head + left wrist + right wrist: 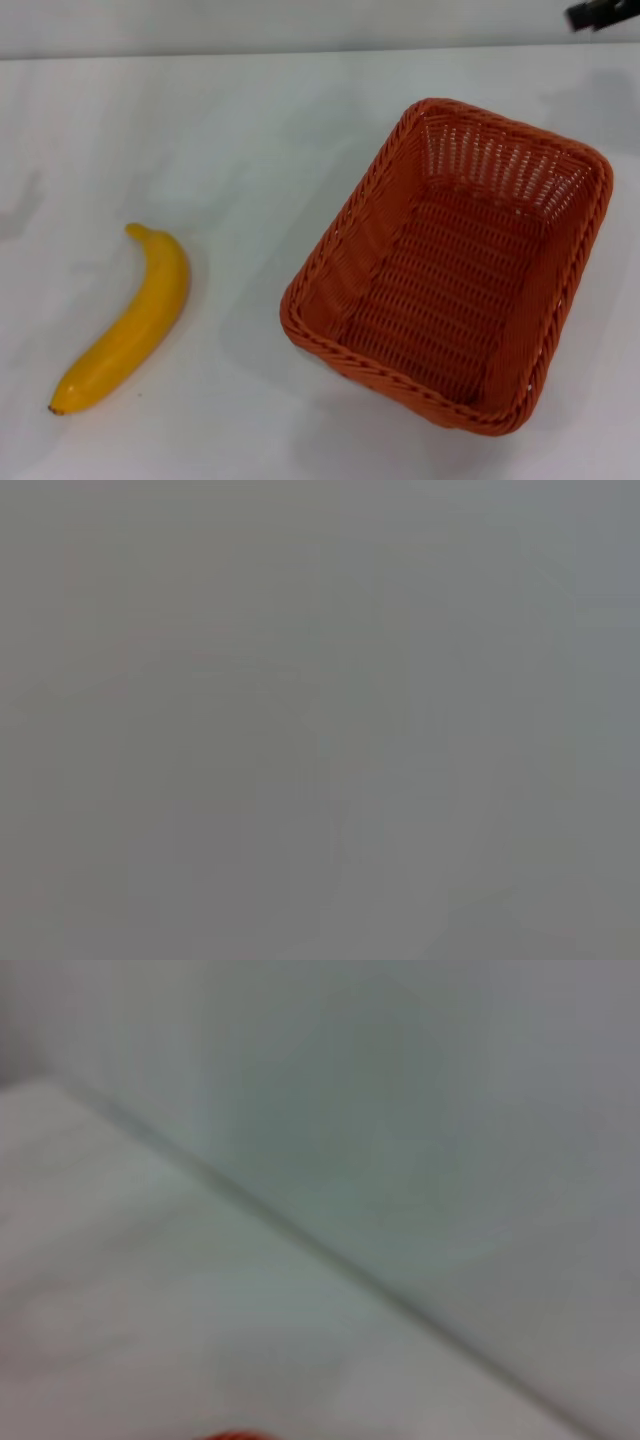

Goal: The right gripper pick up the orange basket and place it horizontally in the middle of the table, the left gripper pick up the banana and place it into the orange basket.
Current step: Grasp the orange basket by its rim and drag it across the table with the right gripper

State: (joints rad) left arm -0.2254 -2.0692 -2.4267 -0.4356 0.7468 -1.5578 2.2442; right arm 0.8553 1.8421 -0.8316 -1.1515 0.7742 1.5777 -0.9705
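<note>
Jaw state we cannot tell: our right gripper [603, 13] sits at one o'clock from the basket [452, 265], apart; banana [125, 322] at nine.

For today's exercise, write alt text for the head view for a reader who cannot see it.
An empty orange basket sits angled on the right of a white table, and a yellow banana lies apart from it on the left. A dark bit of the right gripper shows at the top right corner, touching neither.

The orange basket [450, 270] looks woven wicker-style, openwork and ribbed, with a braided rim. The banana [128, 325] is smooth, slightly glossy. The table [220, 130] is smooth, matt white.
</note>
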